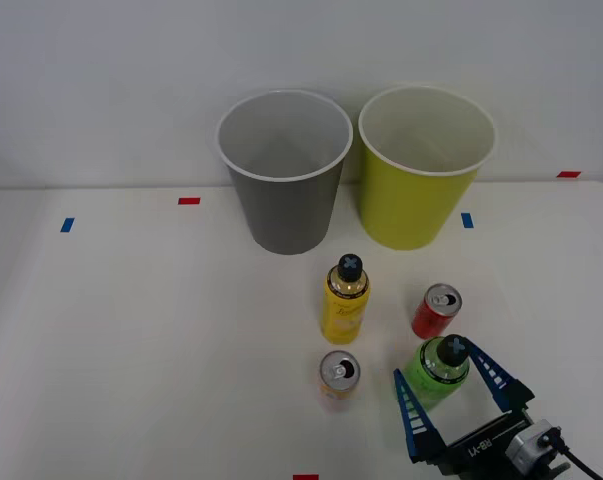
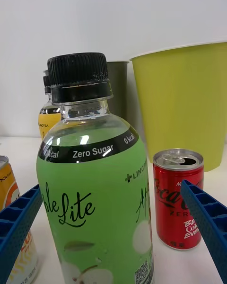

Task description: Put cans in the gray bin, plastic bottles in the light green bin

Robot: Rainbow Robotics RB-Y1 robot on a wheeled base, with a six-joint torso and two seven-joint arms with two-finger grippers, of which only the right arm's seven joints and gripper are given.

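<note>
A plain white wall point(image 1: 101, 80) rises behind a white table point(image 1: 131, 340). Small red tape marks point(image 1: 189, 201) and blue tape marks point(image 1: 67, 225) dot the tabletop. Soft, even light casts faint shadows.

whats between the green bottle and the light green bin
The red can stands upright between the green bottle and the light green bin, touching neither; the front view shows bare table around it.

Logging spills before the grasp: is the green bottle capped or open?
Capped: the green bottle stands upright with its black cap on, between the open right hand.
</note>
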